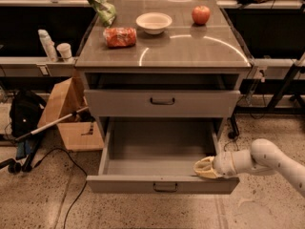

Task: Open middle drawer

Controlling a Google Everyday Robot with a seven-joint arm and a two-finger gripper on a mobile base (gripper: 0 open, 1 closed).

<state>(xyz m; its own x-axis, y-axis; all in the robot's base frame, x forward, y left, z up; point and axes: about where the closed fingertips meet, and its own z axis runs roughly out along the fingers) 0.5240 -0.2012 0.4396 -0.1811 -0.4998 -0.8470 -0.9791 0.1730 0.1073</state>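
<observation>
The middle drawer (162, 185) is a wide grey drawer with a small dark bar handle (165, 187). It stands pulled far out of the grey cabinet, and its inside (157, 149) is bare. My gripper (203, 168) has pale yellowish tips on a white arm (267, 159) that comes in from the right. It sits at the drawer's front right corner, against the top edge of the front panel. Above it, a taller-fronted grey drawer (162, 103) is partly open. Anything below the open drawer is hidden by it.
On the cabinet top (190, 49) lie a red bag (120, 36), a white bowl (153, 22), a red apple (201, 15) and a green bag (99, 1). A cardboard box (71, 113), a stick, a dark bag and cables lie on the floor at the left.
</observation>
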